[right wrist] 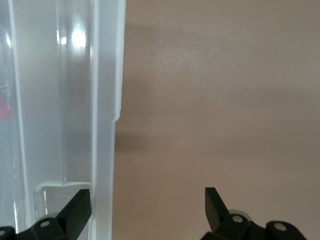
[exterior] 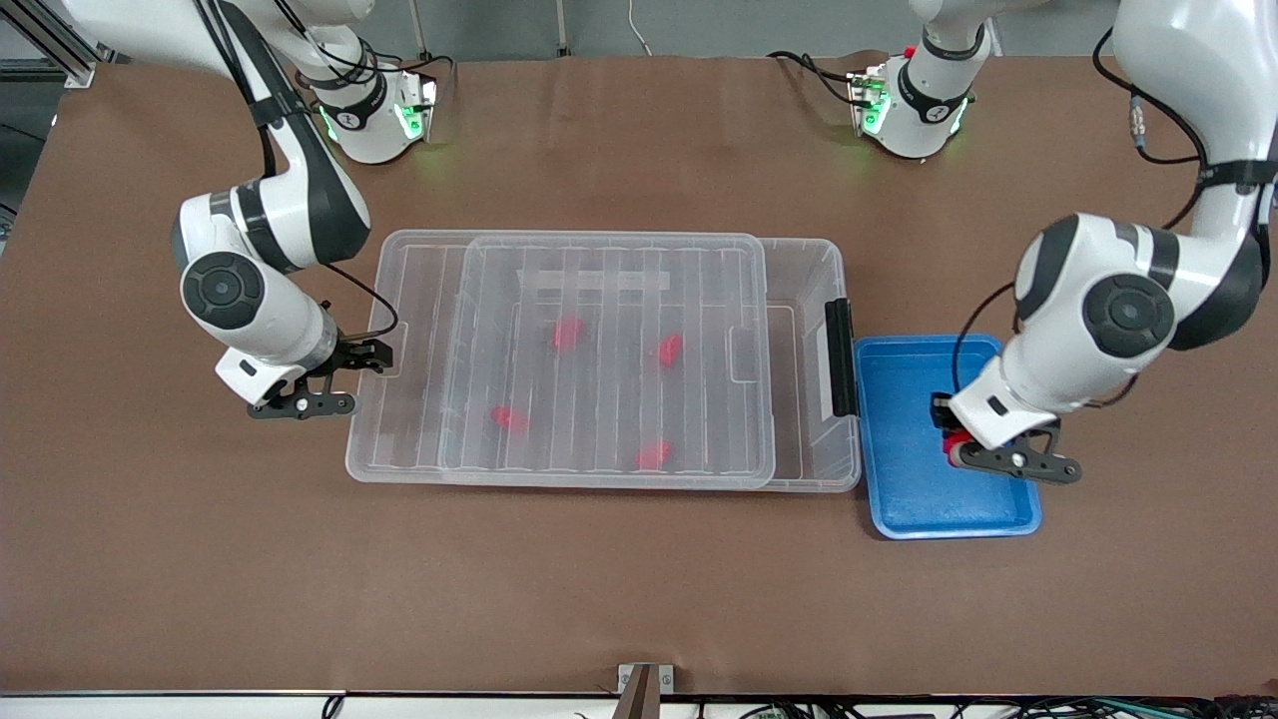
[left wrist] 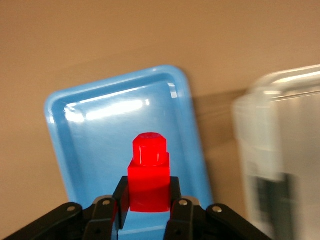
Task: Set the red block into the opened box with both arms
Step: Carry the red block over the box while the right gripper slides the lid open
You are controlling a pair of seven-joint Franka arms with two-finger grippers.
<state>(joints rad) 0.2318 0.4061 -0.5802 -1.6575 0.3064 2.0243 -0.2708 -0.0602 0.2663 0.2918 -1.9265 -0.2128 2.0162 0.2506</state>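
Left claw (left wrist: 145, 212) grips red block (left wrist: 148, 175), its base hidden between the fingers

My left pincer (left wrist: 145, 212) is black with small silver screw heads; the red block (left wrist: 148, 180) seen against it is bright, glossy red, lit paler on its round stud. The tray (left wrist: 107, 117) is sky blue with white glare streaks. The surface (exterior: 619, 589) is plain matte brown, unpatterned. The box (exterior: 809, 270) is colourless and see-through; its lid (exterior: 609, 290) is clear with parallel ribs, and a black clip (exterior: 841, 358) marks one short end. Four red blocks (exterior: 567, 334) show blurred pink-red through the lid. My right pincer (right wrist: 150, 207) is black. My arms (exterior: 290, 200) are white with black joint bands; green lights glow at their bases.
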